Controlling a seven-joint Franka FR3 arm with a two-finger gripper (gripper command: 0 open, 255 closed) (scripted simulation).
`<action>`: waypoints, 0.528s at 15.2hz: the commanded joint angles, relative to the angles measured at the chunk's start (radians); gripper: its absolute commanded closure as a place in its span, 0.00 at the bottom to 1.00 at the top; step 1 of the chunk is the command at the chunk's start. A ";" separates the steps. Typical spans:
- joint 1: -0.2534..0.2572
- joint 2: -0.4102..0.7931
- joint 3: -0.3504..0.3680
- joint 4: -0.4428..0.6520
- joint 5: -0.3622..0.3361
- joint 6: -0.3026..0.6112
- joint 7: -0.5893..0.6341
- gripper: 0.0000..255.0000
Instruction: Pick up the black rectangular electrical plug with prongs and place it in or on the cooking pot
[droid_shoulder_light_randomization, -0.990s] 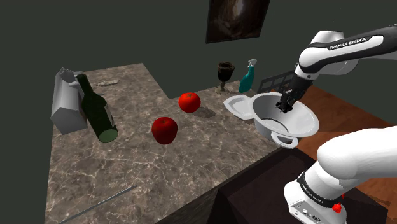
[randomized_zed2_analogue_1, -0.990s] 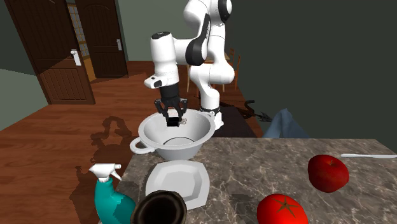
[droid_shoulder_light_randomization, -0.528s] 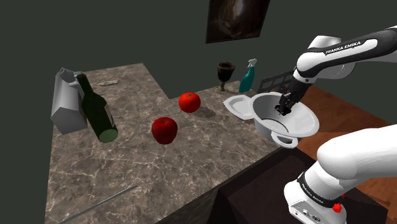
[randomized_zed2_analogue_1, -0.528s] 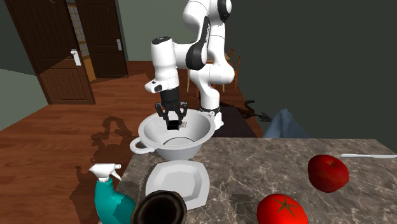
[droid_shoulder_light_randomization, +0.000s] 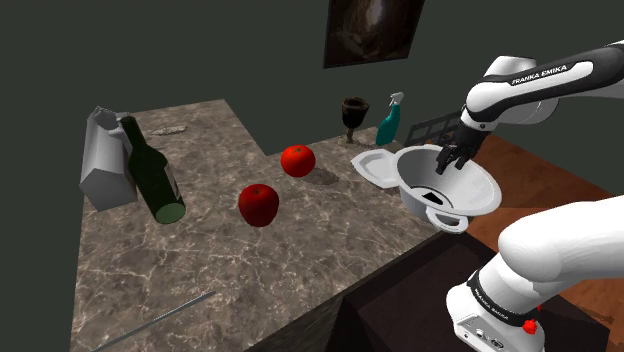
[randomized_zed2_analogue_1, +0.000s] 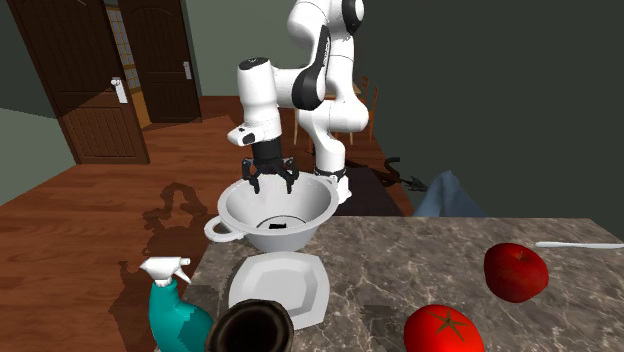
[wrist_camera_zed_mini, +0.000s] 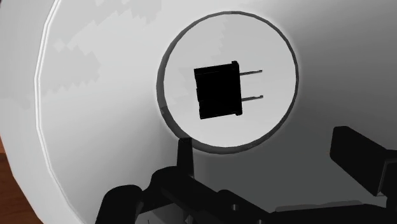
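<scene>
The light grey cooking pot stands at the counter's edge on the shoulder view's right. The black rectangular plug lies flat on the pot's round bottom, its two thin prongs pointing sideways; it shows as a small dark patch inside the bowl. My black gripper hangs just above the pot's rim, over the far side of the bowl. Its fingers stand wide apart and hold nothing; in the wrist view the gripper frames the pot's inner wall, clear of the plug.
A white plate lies beside the pot, with a teal spray bottle and a dark goblet behind. Two red fruits, a dark green bottle and a grey carton sit on the marble counter.
The fingers have spread apart and let go of the plug, which has dropped to the pot's bottom. The hand has stayed above the pot, shifting slightly.
</scene>
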 joint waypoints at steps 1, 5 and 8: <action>0.000 0.000 0.000 0.000 0.000 0.000 0.000 0.00; -0.006 -0.074 0.021 0.084 0.002 -0.157 0.006 0.00; -0.007 -0.074 0.021 0.084 0.002 -0.157 0.006 0.00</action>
